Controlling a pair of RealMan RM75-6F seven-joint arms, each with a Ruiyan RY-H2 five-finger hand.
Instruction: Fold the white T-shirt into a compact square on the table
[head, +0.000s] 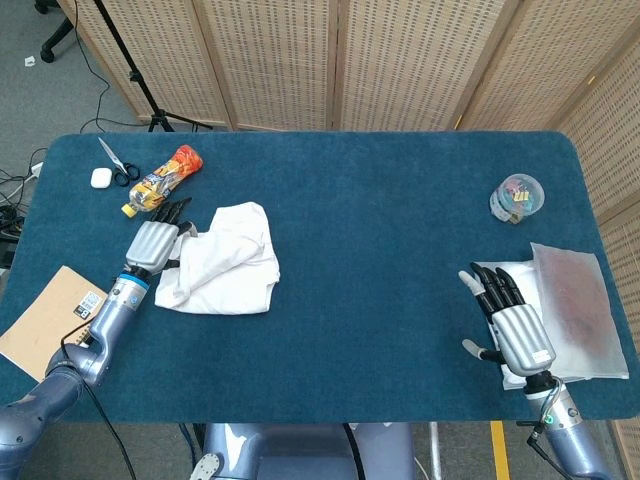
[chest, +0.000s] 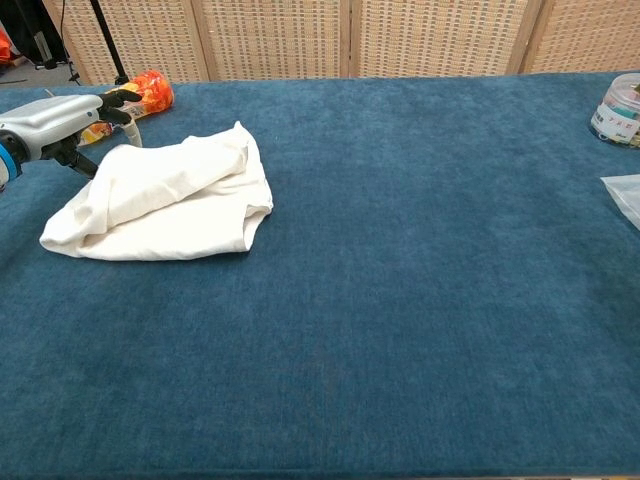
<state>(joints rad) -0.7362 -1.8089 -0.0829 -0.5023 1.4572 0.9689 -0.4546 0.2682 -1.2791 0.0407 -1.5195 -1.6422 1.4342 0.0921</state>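
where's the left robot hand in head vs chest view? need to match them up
Head view: left robot hand sits left of centre, at the left edge of the white T-shirt.
Chest view: left robot hand is at the far left edge, upper part, beside the T-shirt.
Shared landmark: the orange-labelled bottle just beyond the hand.

The head view looks steeply down from high above the near edge, taking in the whole blue surface (head: 400, 230), the screens behind it and floor at the left. The chest view sits low at the near edge and faces straight across, much closer to the cloth. Both share the white shirt (head: 225, 260) (chest: 165, 205), the left robot hand (head: 152, 243) (chest: 45, 115), the orange-labelled bottle and the round jar (head: 517, 197) (chest: 620, 108). Only the head view shows the right robot hand (head: 515, 330).
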